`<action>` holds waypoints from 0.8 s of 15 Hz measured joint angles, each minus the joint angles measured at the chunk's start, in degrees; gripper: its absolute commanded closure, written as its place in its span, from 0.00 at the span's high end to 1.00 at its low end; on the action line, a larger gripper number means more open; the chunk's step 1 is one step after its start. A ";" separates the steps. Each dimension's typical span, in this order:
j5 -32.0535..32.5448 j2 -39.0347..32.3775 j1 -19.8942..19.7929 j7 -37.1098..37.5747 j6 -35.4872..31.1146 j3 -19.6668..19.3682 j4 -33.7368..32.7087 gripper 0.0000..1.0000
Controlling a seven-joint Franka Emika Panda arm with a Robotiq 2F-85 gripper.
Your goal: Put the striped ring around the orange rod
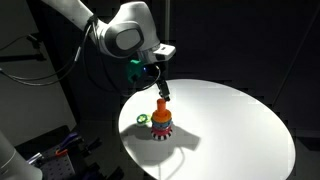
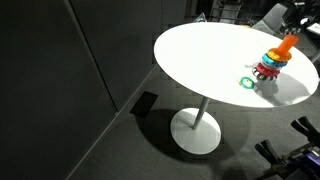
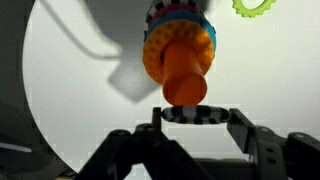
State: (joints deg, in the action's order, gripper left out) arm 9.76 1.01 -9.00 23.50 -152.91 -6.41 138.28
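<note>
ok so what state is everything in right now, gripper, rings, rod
gripper: shut on the striped ring, right above the rod
striped ring: held between the fingers, not yet around the rod
orange rod: standing in the ring stack, top bare
ring stack: resting on the table
green ring: lying flat beside the stack

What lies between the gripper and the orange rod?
In the wrist view, only the striped ring, held across the gripper, lies just short of the orange rod and its rounded top; nothing else intervenes.
</note>
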 measured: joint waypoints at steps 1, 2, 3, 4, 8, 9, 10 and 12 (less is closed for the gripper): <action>0.00 0.00 0.00 0.00 0.00 0.00 0.02 0.43; 0.00 0.00 0.00 0.00 0.00 0.00 0.05 0.43; 0.00 0.00 0.00 0.00 0.00 0.00 0.09 0.43; 0.00 0.00 0.00 0.00 0.00 0.00 0.13 0.43; 0.36 0.00 0.00 0.00 0.00 -0.03 0.43 0.43; 0.54 0.00 0.00 0.00 0.00 -0.08 0.55 0.43; 0.77 0.00 -0.01 0.00 0.00 -0.13 0.68 0.43; 1.16 0.00 -0.01 0.00 0.00 -0.25 1.00 0.43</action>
State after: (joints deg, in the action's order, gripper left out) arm 10.92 1.02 -9.02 23.50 -152.91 -6.66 139.28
